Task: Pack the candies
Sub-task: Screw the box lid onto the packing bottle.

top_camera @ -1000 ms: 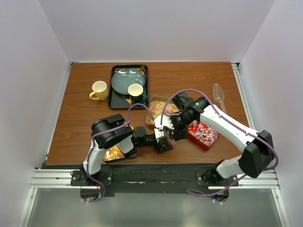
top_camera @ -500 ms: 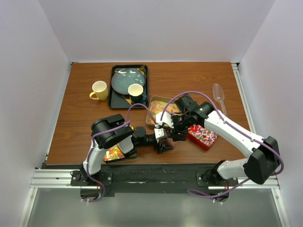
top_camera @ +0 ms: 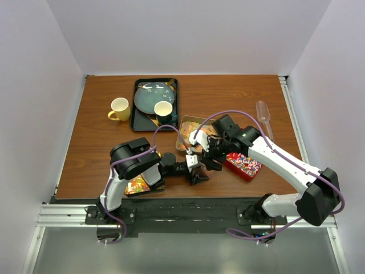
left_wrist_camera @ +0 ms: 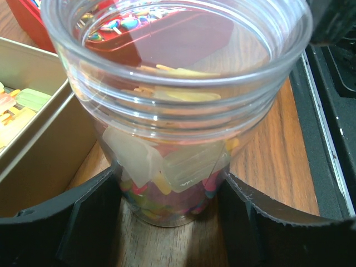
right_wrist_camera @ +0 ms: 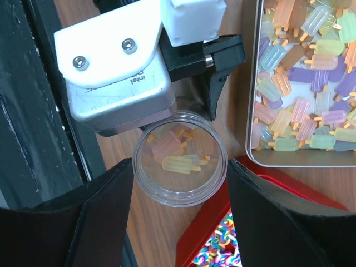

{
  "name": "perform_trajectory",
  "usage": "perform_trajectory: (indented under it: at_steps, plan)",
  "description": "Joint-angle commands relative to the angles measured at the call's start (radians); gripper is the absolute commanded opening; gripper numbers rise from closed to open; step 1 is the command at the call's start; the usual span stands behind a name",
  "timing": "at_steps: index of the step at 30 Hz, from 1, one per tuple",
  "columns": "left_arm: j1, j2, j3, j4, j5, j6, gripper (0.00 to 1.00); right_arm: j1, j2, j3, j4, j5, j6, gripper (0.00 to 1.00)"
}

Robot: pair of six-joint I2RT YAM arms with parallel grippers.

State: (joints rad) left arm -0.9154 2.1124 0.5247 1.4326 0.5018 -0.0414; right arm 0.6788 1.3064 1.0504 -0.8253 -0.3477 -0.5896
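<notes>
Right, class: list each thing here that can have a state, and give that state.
jar: upright, lid on, partly filled with candies
left claw: shut on the jar
right claw: shut on the jar's lid
metal tray: holds pastel candies
red tin: open, holds multicoloured candies
yellow mug: upright
scoop: lying flat

Two mugs: a yellow mug (top_camera: 120,108) and a dark mug (top_camera: 164,112). Four containers hold candies (right_wrist_camera: 311,83): metal tin (top_camera: 188,119), red tin (top_camera: 249,176), small tray (top_camera: 137,192), jar (left_wrist_camera: 167,105). One plate (top_camera: 153,96), one scoop (top_camera: 263,114).
</notes>
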Motion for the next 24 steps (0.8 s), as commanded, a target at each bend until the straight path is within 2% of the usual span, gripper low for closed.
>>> perform_trajectory:
  at_steps: [1,4,9,13,17,24]
  plan:
    - [0.016,0.055,-0.043,0.313,0.009,0.002,0.13,-0.004,0.042,-0.047,-0.072,0.16,0.079,0.55]
    - [0.016,0.055,-0.043,0.307,0.009,0.002,0.11,-0.004,0.034,-0.041,-0.078,0.203,0.106,0.64]
    - [0.019,0.054,-0.048,0.301,0.017,0.005,0.08,-0.007,-0.013,0.017,-0.143,0.187,0.109,0.77]
    - [0.018,0.055,-0.046,0.296,0.03,0.0,0.0,-0.01,-0.05,0.088,-0.205,0.171,0.109,0.8]
    - [0.018,0.06,-0.043,0.295,0.034,-0.003,0.0,-0.039,-0.05,0.117,-0.23,0.156,0.022,0.81]
    - [0.018,0.063,-0.045,0.293,0.04,-0.006,0.0,-0.094,0.009,0.207,-0.201,-0.075,-0.235,0.86]
